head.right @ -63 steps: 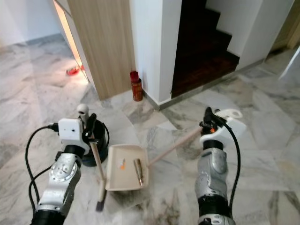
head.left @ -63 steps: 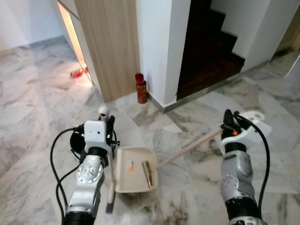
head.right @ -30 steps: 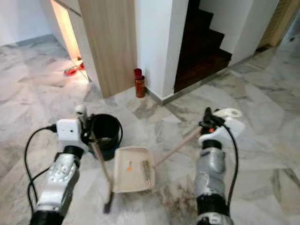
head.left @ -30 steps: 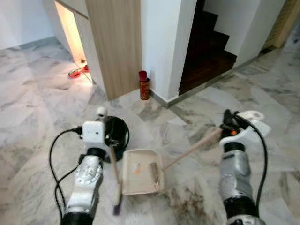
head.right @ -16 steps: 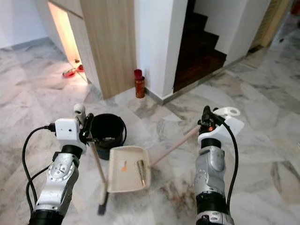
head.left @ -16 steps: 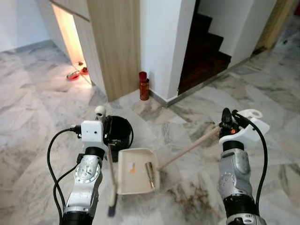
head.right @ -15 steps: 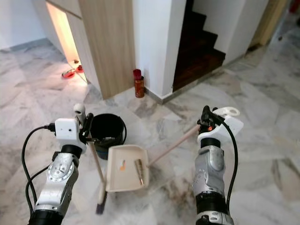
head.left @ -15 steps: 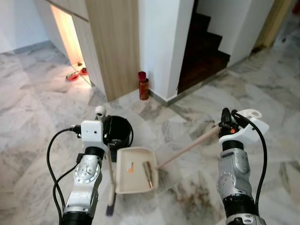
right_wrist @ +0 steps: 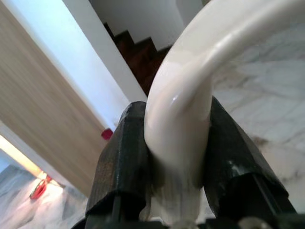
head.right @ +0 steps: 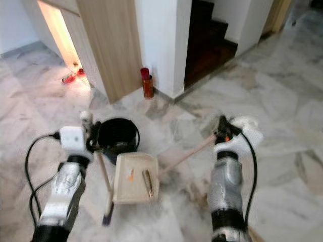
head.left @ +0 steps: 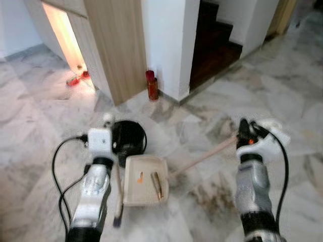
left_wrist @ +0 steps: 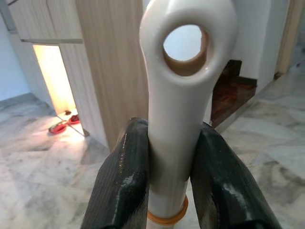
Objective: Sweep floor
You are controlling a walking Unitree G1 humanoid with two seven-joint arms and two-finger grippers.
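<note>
Beside the dustpan [head.left: 145, 179], the black bucket [head.left: 129, 139] has come fully into sight

Counted: one cream plastic dustpan [head.left: 145, 180], one long-handled brush [head.left: 118, 194], one black round bucket [head.left: 129, 138], one red canister [head.left: 151, 85].

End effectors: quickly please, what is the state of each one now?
Left end effector: closed on the brush handle.
Right end effector: closed on the dustpan handle.
</note>
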